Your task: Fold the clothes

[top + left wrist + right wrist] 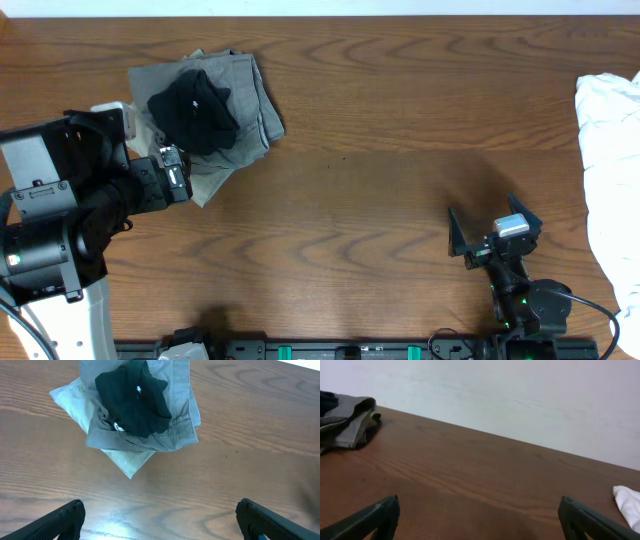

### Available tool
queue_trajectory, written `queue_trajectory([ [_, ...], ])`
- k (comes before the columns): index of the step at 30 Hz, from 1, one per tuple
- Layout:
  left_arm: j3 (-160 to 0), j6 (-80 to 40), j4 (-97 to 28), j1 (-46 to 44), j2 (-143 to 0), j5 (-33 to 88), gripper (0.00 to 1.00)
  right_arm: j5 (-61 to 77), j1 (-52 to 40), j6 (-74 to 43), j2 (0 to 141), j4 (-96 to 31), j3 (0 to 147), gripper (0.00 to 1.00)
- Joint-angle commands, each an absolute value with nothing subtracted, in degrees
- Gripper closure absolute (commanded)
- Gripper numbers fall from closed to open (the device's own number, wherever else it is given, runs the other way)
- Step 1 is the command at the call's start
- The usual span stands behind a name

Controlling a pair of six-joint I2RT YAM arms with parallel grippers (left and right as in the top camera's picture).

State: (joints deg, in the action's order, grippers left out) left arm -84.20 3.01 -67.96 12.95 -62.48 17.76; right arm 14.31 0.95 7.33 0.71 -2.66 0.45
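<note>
A pile of folded grey clothes (245,100) lies at the table's back left, with a crumpled black garment (195,108) on top. In the left wrist view the grey pile (170,435) and the black garment (132,402) lie ahead of the fingers. My left gripper (183,178) (162,522) is open and empty, just short of the pile's near edge. A white garment (610,140) lies unfolded at the right edge and shows in the right wrist view (627,500). My right gripper (492,228) (480,520) is open and empty at the front right, over bare wood.
The wooden table (380,170) spans the whole view. The left arm's base (40,240) stands at the front left. A black rail (340,350) runs along the front edge. A pale wall (520,395) stands behind the table.
</note>
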Motion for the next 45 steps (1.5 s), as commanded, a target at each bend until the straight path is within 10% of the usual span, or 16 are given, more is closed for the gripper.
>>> queue_trajectory([
  [1,-84.51,2.92,-68.14,12.88,-62.48,17.45,0.02,13.93,1.06,6.46,0.34,-2.83,0.30,0.01],
  [23,-84.29,3.38,-66.70,11.60,-59.29,12.34,0.02,13.93,1.06,6.46,0.34,-2.83,0.30,0.01],
  [45,-36.99,9.61,-23.42,5.08,-19.35,12.84,0.02,13.93,1.06,6.46,0.34,-2.83,0.30,0.01],
])
